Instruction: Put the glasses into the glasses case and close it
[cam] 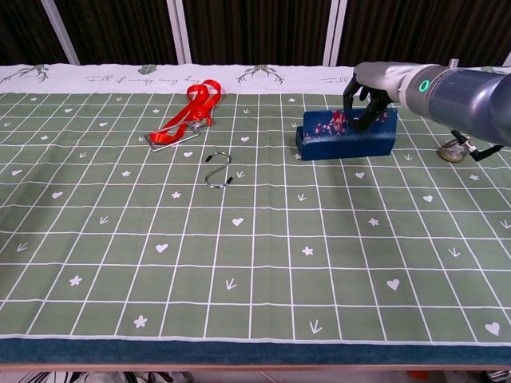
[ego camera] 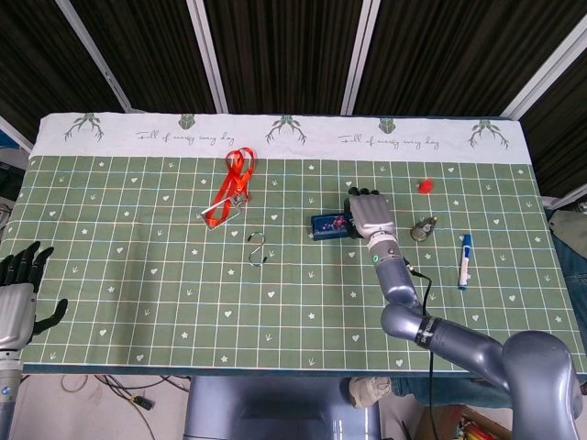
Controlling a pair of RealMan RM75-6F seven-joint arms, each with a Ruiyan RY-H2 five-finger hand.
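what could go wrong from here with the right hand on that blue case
1. The right hand presses near the middle of the glasses case only, and nothing braces either end, so the case may skid or tip rather than close.
2. The left hand hangs open at the table edge, too far away to steady it.
3. Whether the glasses are fully inside cannot be told; the lid could pinch them.

A lab-like test bench: a printed tablecloth (ego camera: pixel 138 266) before black ribbed wall panels (ego camera: pixel 275 55).
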